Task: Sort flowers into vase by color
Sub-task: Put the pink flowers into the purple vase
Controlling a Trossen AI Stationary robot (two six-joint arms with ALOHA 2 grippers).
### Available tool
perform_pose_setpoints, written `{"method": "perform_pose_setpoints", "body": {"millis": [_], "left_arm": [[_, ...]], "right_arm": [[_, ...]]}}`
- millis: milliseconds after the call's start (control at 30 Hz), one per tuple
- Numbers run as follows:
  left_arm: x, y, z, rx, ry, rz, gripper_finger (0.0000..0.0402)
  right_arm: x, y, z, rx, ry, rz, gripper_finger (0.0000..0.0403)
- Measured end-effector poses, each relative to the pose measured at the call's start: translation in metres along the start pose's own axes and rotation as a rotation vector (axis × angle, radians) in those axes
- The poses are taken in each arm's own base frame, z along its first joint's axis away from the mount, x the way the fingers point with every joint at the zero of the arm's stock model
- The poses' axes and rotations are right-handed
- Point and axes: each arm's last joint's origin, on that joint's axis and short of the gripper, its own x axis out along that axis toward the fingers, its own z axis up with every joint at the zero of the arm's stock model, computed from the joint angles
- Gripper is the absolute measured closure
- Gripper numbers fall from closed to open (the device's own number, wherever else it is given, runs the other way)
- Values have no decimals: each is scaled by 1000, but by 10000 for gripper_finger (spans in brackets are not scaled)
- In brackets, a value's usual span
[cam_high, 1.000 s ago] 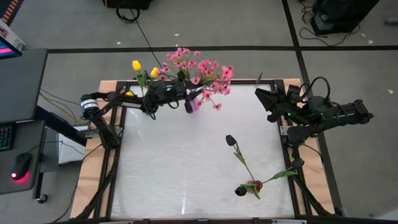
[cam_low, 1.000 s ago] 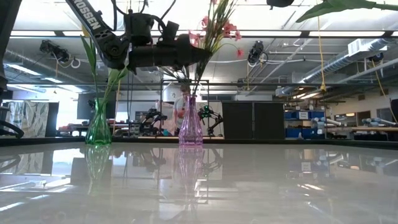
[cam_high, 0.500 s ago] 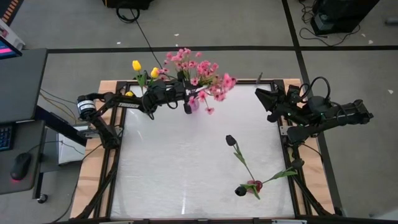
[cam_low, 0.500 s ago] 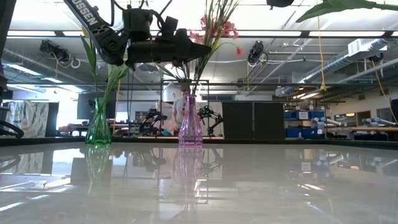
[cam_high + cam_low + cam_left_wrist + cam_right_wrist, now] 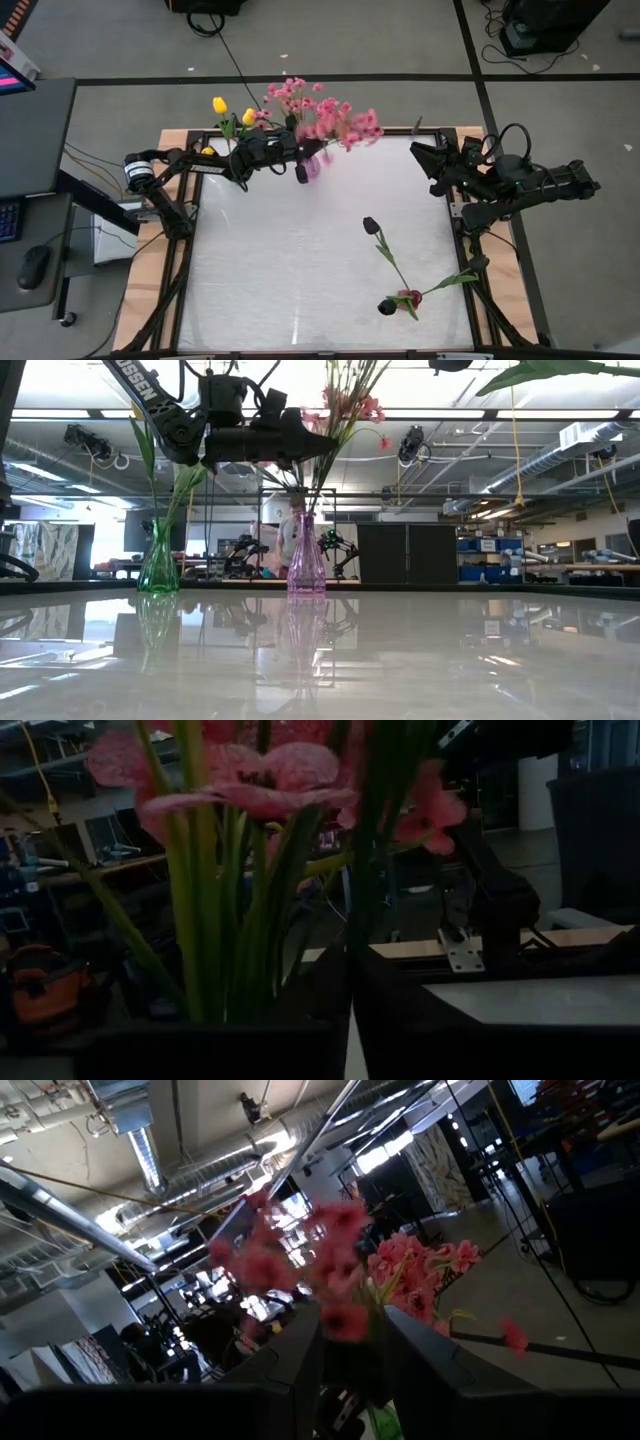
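Note:
A pink vase [image 5: 306, 555] at the table's far edge holds sprays of pink flowers [image 5: 325, 115]. To its left, a green vase [image 5: 158, 560] holds yellow tulips [image 5: 219, 105]. My left gripper [image 5: 348, 1010] reaches level from the left into the pink stems above the vase mouth [image 5: 318, 455], its fingers drawn together. Three dark tulips [image 5: 371, 225] [image 5: 387, 306] stand in a small red vase on the table at the near right. My right gripper [image 5: 352, 1370] waits open above the table's right edge [image 5: 425, 160], pointing at the pink flowers. My left gripper appears to pinch one dark stem of the pink flowers [image 5: 365, 935] between its fingertips, level and from the table's left, across the stem. The stem stands nearly upright with its foot in the pink vase. The other stems [image 5: 215, 950] pass beside the finger.
The white table top [image 5: 280, 270] is bare from the middle to its left and near sides. The dark tulips' long stems and leaves [image 5: 455, 280] spread above the near right corner. My right arm [image 5: 530, 185] hangs over the right edge.
My left gripper has shut among the pink stems without shifting its place. The pink spray that leaned out toward the near right has swung back toward the far edge and now stands closer to the rest of the bunch.

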Motion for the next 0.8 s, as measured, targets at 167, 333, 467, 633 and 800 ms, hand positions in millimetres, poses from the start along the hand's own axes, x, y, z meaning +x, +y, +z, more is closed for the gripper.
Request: {"method": "perform_pose_setpoints", "body": {"millis": [167,333,467,633,800], "left_arm": [[0,0,-1,-4,14,-1,394],[0,0,-2,-6,23,-3,393],[0,1,-2,-5,25,-1,393],[0,2,-3,-5,36,2,393],[0,3,-5,-5,60,32,393]], "right_arm": [[0,0,0,0,0,0,289],[0,0,0,0,0,0,289],[0,0,0,0,0,0,289],[0,0,0,0,0,0,289],[0,0,0,0,0,0,289]]}}
